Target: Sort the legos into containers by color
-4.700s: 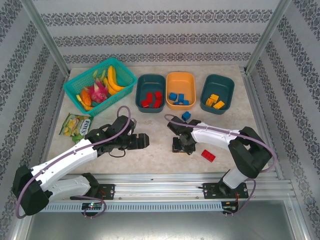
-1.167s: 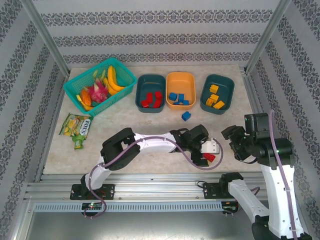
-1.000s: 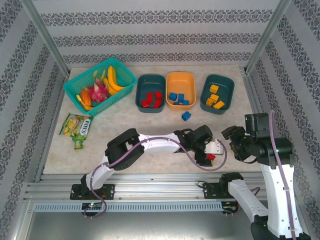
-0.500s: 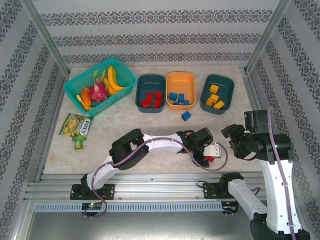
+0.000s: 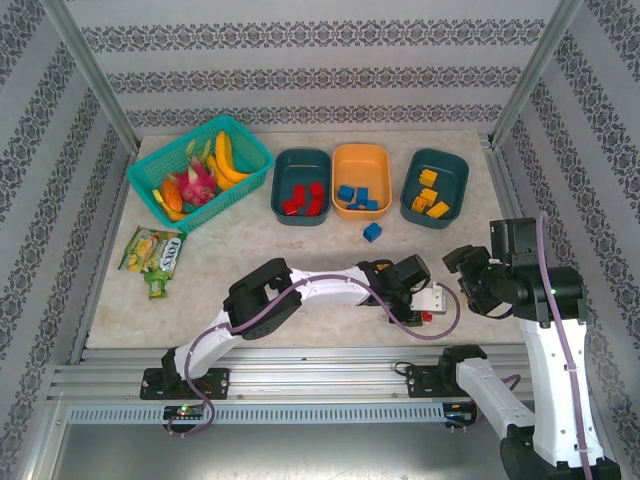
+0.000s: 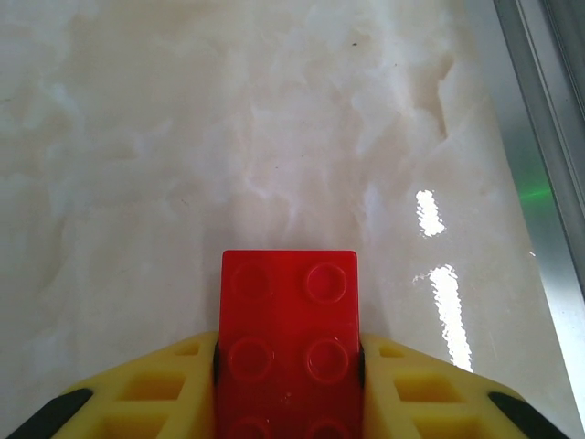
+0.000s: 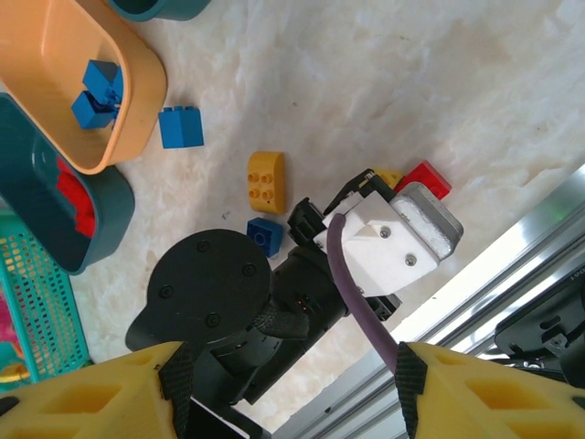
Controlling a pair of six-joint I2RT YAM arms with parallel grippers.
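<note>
Red lego (image 5: 428,316): in the top external view it lay at the near right of the table (image 5: 250,290), under the left gripper (image 5: 424,308), well apart from the far teal tub (image 5: 277,185) that held the other reds. The right gripper (image 5: 462,264) was raised at the right.

Left wrist view: the yellow fingers (image 6: 164,389) pressed both sides of the brick, having closed from wide within the last second. The pick was made, so a lift seemed due.

Right wrist view: that gripper's own fingers stood apart, empty. Still loose were a yellow lego (image 7: 265,180), a blue lego (image 7: 181,127) and a second blue lego (image 7: 265,234).
</note>
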